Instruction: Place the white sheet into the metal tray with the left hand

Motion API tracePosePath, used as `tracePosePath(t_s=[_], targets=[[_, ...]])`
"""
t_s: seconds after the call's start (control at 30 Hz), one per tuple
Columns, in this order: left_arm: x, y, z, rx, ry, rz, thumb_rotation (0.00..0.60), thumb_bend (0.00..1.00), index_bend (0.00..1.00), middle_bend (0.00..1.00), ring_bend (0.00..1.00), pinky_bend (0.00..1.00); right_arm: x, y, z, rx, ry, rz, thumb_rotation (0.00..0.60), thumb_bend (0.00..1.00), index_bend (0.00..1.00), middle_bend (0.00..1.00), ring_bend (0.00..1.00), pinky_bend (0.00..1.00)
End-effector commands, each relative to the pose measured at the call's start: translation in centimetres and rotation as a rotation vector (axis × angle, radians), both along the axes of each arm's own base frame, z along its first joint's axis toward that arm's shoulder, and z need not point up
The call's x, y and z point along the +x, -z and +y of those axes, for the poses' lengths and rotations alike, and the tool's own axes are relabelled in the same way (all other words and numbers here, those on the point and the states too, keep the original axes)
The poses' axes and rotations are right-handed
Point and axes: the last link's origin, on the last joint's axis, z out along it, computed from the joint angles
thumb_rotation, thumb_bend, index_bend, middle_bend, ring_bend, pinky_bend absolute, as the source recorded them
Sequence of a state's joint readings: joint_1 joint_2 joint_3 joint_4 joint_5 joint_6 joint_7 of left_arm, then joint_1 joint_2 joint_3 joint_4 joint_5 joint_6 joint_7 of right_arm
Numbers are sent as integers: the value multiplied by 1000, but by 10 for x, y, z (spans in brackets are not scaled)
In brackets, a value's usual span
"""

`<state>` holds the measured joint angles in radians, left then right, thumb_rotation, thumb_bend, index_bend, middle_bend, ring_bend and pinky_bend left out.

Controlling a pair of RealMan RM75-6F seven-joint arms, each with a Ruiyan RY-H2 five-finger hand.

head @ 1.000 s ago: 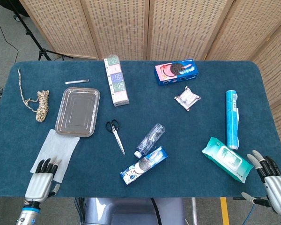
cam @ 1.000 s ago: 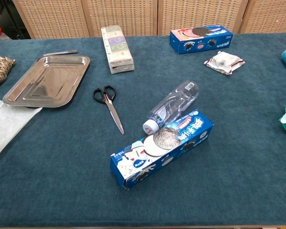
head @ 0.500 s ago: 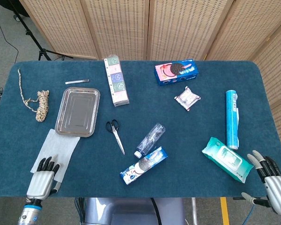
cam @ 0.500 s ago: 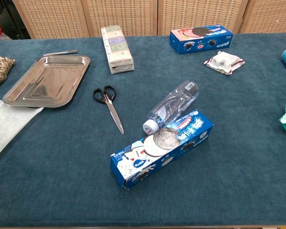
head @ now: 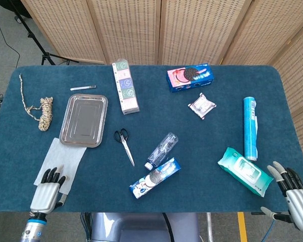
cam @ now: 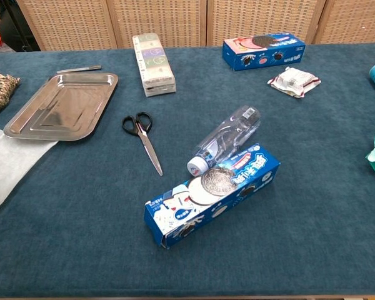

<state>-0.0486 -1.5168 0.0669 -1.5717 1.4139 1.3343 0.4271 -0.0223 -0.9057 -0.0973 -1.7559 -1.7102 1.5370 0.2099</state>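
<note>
White sheet (head: 63, 159): flat on the blue table (head: 192, 146), far edge touching the metal tray (head: 84, 120).
Left hand (head: 46, 190): fingertips over the sheet's near edge, fingers extended, grasping nothing.
Right hand (head: 293, 194): fingers spread, empty, near table corner.

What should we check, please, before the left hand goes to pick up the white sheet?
1. Flat white sheet reachable by the left hand: ok, fingertips sit at its near edge.
2. Sheet gripped: not ok, it lies flat on the blue cloth.
3. Shiny rectangular metal tray empty: ok.
4. Sheet free of the tray: cannot tell, its far edge meets the tray's near rim.
5. Right hand out of the way: ok, open at the table's near right corner.
6. Black-handled scissors off the path: ok, right of the tray.
</note>
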Motion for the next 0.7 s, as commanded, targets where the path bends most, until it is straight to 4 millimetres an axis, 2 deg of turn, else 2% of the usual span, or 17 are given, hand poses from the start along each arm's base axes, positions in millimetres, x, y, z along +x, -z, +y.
tracePosePath(t_s=[0.03,0.27,0.7], targets=[[0,1,0,-1,-1,2,584,394,332,0,0,0,0,0,0,0,0,0,600,0,0,0,0,0],[0,1,2,13,-1,2,587,417,379,0,0,0,0,0,0,-1,0,0,600,0,0,0,0,0],[8,-8,2,53,26,-9,600,435,577,0,0,0,1,0,1,-3,-1,-2,600,0,0,0,0,0]])
